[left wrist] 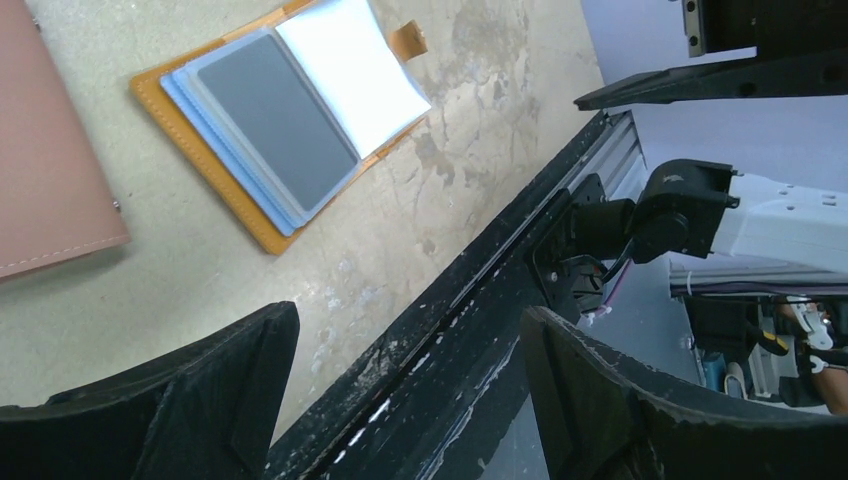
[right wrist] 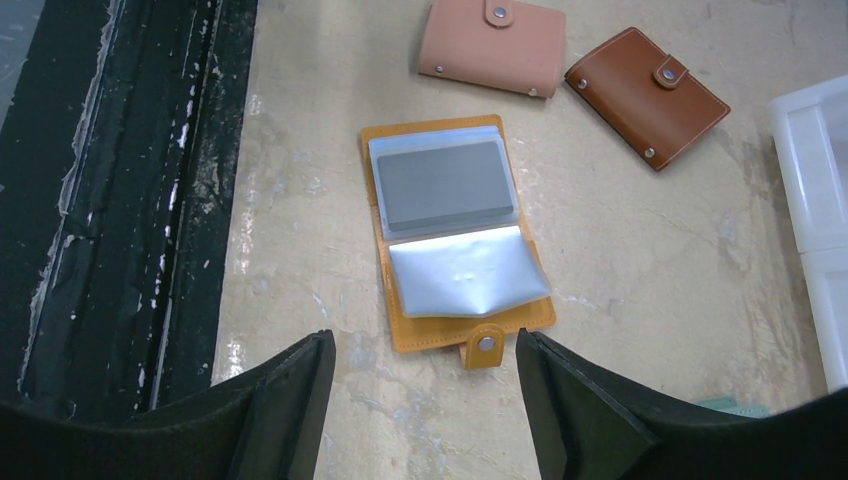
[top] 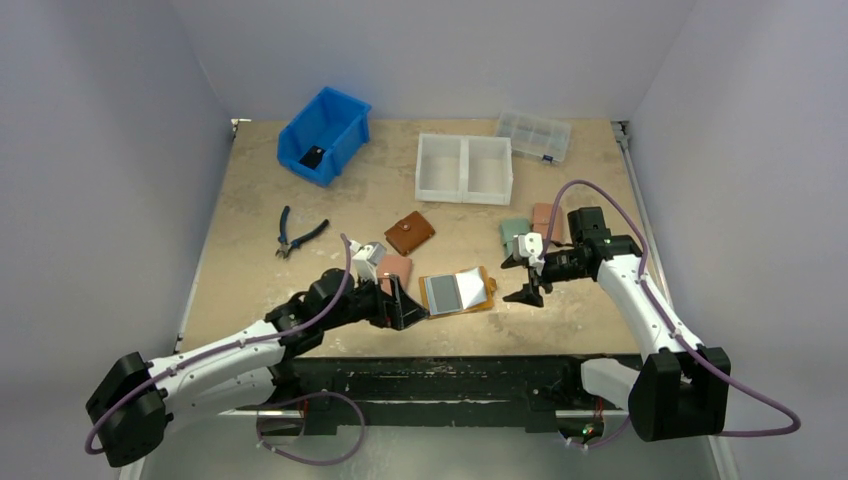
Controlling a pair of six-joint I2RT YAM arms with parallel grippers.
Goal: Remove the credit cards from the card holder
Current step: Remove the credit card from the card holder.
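Progress looks slight: the card holder (top: 458, 293) lies open on the surface (top: 350, 200) near its front edge, a grey card (right wrist: 443, 183) in its sleeve, none visibly out. Left claw (top: 408, 308) and right claw (top: 527, 292) flank it, both spread and empty.

Left hand (top: 405, 305) low, jaws apart, empty; right hand (top: 527, 292) likewise, angled down.

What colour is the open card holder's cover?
The card holder is mustard orange, clearest in the right wrist view.
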